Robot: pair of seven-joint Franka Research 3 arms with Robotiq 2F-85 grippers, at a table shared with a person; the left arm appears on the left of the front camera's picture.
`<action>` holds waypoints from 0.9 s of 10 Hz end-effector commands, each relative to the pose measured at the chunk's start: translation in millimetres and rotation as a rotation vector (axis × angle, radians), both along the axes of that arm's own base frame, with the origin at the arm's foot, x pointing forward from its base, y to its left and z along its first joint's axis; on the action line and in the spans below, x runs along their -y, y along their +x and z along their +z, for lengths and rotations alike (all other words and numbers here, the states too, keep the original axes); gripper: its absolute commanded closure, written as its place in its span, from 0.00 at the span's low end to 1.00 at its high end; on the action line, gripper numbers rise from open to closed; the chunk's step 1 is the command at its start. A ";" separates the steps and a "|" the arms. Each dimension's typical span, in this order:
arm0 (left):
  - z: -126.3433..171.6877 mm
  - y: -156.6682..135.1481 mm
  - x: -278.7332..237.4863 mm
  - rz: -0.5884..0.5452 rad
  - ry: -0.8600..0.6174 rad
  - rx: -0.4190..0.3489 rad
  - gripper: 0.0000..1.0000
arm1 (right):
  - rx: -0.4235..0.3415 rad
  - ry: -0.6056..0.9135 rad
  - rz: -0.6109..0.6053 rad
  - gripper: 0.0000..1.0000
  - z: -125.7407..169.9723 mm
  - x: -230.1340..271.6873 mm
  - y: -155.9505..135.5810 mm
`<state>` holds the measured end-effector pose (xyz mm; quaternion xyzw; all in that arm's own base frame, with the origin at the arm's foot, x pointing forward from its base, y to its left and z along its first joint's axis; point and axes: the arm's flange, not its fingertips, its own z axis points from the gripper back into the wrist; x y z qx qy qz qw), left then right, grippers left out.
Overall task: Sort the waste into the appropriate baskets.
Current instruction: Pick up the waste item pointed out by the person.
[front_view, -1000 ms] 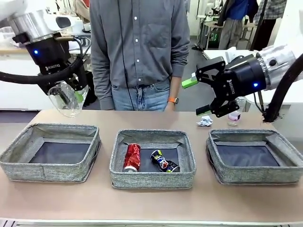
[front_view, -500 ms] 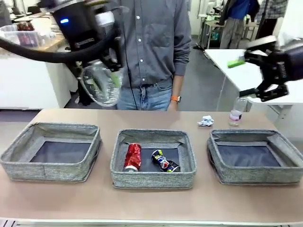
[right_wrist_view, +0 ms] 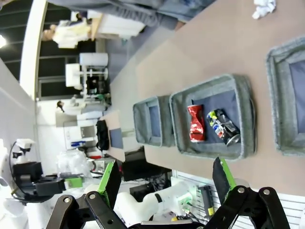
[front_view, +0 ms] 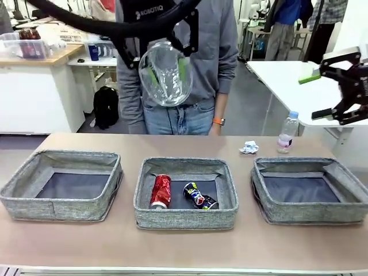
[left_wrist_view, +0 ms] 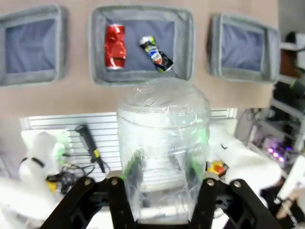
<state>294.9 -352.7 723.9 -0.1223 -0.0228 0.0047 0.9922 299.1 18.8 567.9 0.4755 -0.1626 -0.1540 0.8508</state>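
Note:
High above the middle basket (front_view: 185, 217), my left gripper (front_view: 165, 72) is shut on the clear plastic cup (front_view: 165, 73). The left wrist view shows the cup (left_wrist_view: 164, 143) squeezed between the fingers of that gripper (left_wrist_view: 163, 160), far above the table. A red can (front_view: 160, 191) and a dark blue-and-yellow can (front_view: 199, 195) lie in the middle basket. The left basket (front_view: 60, 211) and the right basket (front_view: 313, 215) hold nothing. A paper wad (front_view: 249, 148) and a small water bottle (front_view: 286, 132) sit behind the right basket. My right gripper (front_view: 330, 95) hangs open, high at the right edge, with nothing in it.
A person in a grey shirt (front_view: 213, 52) stands at the far side of the table, one hand (front_view: 215, 127) at its edge. The right wrist view looks down on the open right gripper (right_wrist_view: 167, 181), the cans (right_wrist_view: 196, 124) and the paper wad (right_wrist_view: 264, 8).
My left arm has swung the cup up and to the right, from above the left basket to high over the middle one. My right gripper has drawn back to the right.

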 end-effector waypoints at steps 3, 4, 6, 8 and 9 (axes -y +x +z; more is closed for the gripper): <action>59.7 19.5 44.6 -0.055 0.103 0.001 0.57 | 0.014 0.008 0.001 0.00 4.1 -2.8 -1.2; 74.0 29.1 52.5 -0.052 0.103 0.032 0.57 | 0.014 0.008 0.001 0.00 4.1 -2.8 -1.2; 87.1 45.6 60.5 -0.061 0.099 -0.001 0.57 | 0.014 0.008 0.001 0.00 4.1 -2.8 -1.2; 85.9 55.4 64.5 -0.058 0.089 -0.012 0.57 | 0.014 0.008 0.001 0.00 4.1 -2.8 -1.2; 78.0 60.6 64.2 -0.079 0.085 -0.026 0.57 | 0.014 0.008 0.001 0.00 4.1 -2.8 -1.2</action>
